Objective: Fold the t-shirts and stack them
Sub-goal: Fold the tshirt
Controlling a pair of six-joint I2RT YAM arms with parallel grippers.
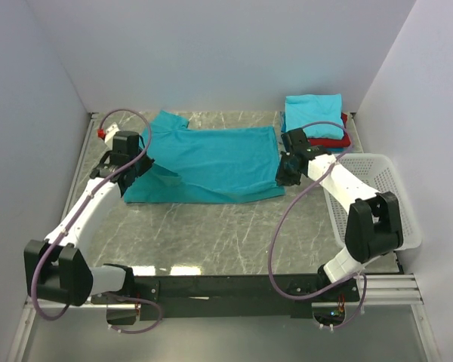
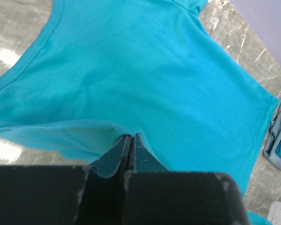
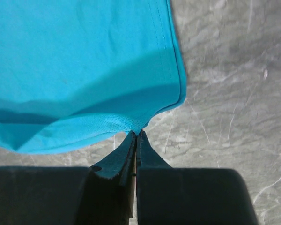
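A teal t-shirt [image 1: 211,162] lies spread across the middle of the marble table, partly folded, its near edge lifted off the surface. My left gripper [image 1: 141,163] is shut on the shirt's left edge; in the left wrist view its tips [image 2: 129,137] pinch a raised ridge of the teal t-shirt [image 2: 145,79]. My right gripper [image 1: 281,179] is shut on the shirt's near right corner, and its tips [image 3: 136,133] hold that corner of the t-shirt [image 3: 84,70] above the table. At the back right sits a stack of folded t-shirts [image 1: 315,121], teal on top, red below.
A white lattice basket [image 1: 377,200] stands at the right edge beside the right arm. White walls close in the table on three sides. Bare marble [image 1: 211,234] lies between the shirt and the arm bases. The folded stack's edge [image 2: 278,140] shows in the left wrist view.
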